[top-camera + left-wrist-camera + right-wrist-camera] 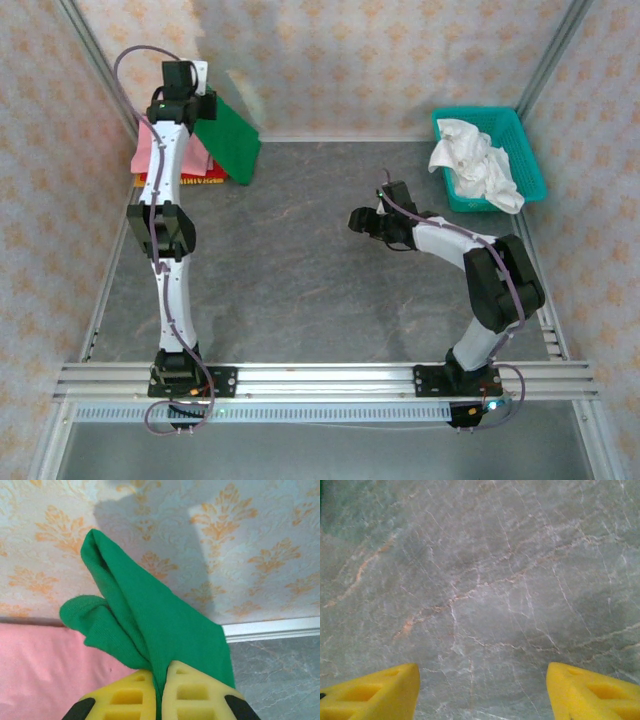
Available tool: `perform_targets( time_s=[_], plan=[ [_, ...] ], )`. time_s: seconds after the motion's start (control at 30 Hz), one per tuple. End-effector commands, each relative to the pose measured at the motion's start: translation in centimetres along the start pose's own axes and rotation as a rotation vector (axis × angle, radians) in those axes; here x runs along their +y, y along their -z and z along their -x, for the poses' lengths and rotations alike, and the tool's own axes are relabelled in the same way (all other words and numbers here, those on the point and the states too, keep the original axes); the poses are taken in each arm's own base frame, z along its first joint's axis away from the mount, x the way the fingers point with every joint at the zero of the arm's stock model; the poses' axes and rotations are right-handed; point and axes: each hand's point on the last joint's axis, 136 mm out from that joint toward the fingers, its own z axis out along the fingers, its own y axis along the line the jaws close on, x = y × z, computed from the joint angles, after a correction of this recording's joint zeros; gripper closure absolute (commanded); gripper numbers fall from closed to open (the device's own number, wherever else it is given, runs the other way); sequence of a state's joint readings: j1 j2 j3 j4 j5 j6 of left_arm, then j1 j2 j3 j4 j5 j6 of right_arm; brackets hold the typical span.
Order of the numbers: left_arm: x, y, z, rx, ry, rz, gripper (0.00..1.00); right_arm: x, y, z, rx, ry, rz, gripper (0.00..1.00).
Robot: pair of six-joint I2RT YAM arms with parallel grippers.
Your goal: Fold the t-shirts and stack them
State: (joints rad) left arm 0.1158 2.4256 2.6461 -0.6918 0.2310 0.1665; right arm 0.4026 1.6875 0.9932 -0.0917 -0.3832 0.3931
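A folded bright green t-shirt [228, 140] is hanging tilted at the far left. Beside it, a pink t-shirt [141, 160] is lying flat atop a red t-shirt [190, 179].

A robot test cell: aluminium frame [320, 376], wallpapered panels [400, 60], stone-look tabletop [290, 280].

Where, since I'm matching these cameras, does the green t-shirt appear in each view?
Top external: green t-shirt at upper left, held by the left gripper.
Left wrist: t-shirt at centre, pinched between yellow fingers.
Right wrist: grey marble table under the open right gripper.
Shared landmark: that marble table.
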Motion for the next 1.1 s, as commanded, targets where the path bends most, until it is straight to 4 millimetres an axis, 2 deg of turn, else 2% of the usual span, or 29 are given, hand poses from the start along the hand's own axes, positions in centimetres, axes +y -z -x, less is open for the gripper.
perform_targets(
  time_s=[0.0,0.2,0.4,0.53,0.73,0.77,0.8,0.87,0.97,1.07],
  plan=[
    [0.5,1.0,3.3,-0.128,-0.011,-0.080,1.00,-1.2,0.6,-0.6,0.000,-0.016,-0.048,0.32],
    [4.8,2.3,4.8,-0.190,0.049,-0.050,1.00,-1.9,1.2,-0.9,-0.001,-0.016,-0.092,0.32],
    [8.0,3.5,5.8,-0.256,0.101,-0.089,1.00,-2.3,1.1,-0.9,0.001,-0.032,-0.111,0.32],
    [11.0,3.0,4.8,-0.254,0.099,-0.059,1.00,-2.0,1.4,-0.8,-0.006,-0.041,-0.105,0.32],
    [16.9,0.8,1.5,-0.213,0.093,0.079,1.00,-1.5,2.2,-0.3,-0.016,-0.026,-0.113,0.32],
    [17.7,0.3,0.9,-0.204,0.091,0.106,0.85,-1.4,2.4,-0.1,-0.021,-0.025,-0.109,0.32],
    [18.4,-0.3,0.2,-0.191,0.082,0.138,0.55,-1.1,2.5,0.1,-0.027,-0.025,-0.103,0.32],
    [19.9,-0.7,-0.8,-0.161,0.061,0.222,0.02,-0.4,2.8,0.6,-0.043,-0.026,-0.074,0.31],
    [22.4,0.9,-1.2,-0.124,0.080,0.383,0.00,0.4,3.4,1.0,-0.068,-0.014,-0.048,0.31],
    [23.1,4.5,0.2,-0.123,0.151,0.457,0.00,0.1,4.2,1.9,-0.108,0.020,-0.085,0.30]
  ],
)
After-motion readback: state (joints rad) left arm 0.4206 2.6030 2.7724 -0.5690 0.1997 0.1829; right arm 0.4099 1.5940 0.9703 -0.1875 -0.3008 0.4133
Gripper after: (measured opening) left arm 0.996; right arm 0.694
